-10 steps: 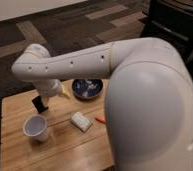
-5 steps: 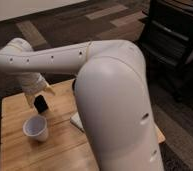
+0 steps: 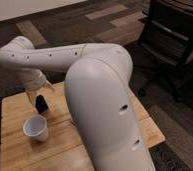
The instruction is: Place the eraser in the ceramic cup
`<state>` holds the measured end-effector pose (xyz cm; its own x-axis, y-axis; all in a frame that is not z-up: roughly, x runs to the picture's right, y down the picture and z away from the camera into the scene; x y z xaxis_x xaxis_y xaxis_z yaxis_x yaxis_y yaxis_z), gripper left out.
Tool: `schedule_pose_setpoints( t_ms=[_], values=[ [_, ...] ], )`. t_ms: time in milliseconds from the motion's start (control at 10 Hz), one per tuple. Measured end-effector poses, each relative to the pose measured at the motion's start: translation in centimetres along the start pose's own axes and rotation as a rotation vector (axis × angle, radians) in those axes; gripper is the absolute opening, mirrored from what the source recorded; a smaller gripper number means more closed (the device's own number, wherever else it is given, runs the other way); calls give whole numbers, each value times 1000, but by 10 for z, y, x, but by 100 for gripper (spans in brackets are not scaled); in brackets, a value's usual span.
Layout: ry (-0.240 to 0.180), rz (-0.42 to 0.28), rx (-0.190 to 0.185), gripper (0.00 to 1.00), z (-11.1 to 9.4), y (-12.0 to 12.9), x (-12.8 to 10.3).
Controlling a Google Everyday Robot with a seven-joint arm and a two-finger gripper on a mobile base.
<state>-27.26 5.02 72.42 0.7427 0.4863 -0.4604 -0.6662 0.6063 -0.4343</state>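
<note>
Filling most of your view is the robot's white arm [image 3: 102,100]: its bulky near segment rises from the bottom middle, and a slimmer link runs off to the left, bends at a rounded elbow and drops toward the desk. Behind it you have dark patterned carpet [image 3: 90,22] with paler strips across the top. The wooden desk [image 3: 17,157] lies under the arm, its light planks showing at lower left and again in a strip to the right of the arm, where one corner juts out over the carpet. A black office chair [image 3: 172,35] stands on the floor at upper right, well apart from the desk. On the desk, the ceramic cup [image 3: 36,128] stands upright with its round mouth open toward you, close to the left edge as you see it; what shows of its inside is plain white. The gripper [image 3: 39,97] hangs at the end of the dropped link, over the far left part of the desk, just behind the cup. Below its tip you see the eraser [image 3: 41,105], a small black block standing on end, just beyond the cup's rim, outside the cup and nearer the far edge than the cup is. The gripper is not clamped on the eraser but hanging open well above it, and the block rests on the wood.
</note>
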Motion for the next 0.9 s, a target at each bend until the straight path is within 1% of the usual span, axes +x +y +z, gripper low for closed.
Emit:
schedule_pose_setpoints(
  t_ms=[400, 900],
  values=[
    [-9, -54, -21, 65, 20, 9, -11],
    [-14, -111, -24, 64, 40, 13, -20]
  ],
)
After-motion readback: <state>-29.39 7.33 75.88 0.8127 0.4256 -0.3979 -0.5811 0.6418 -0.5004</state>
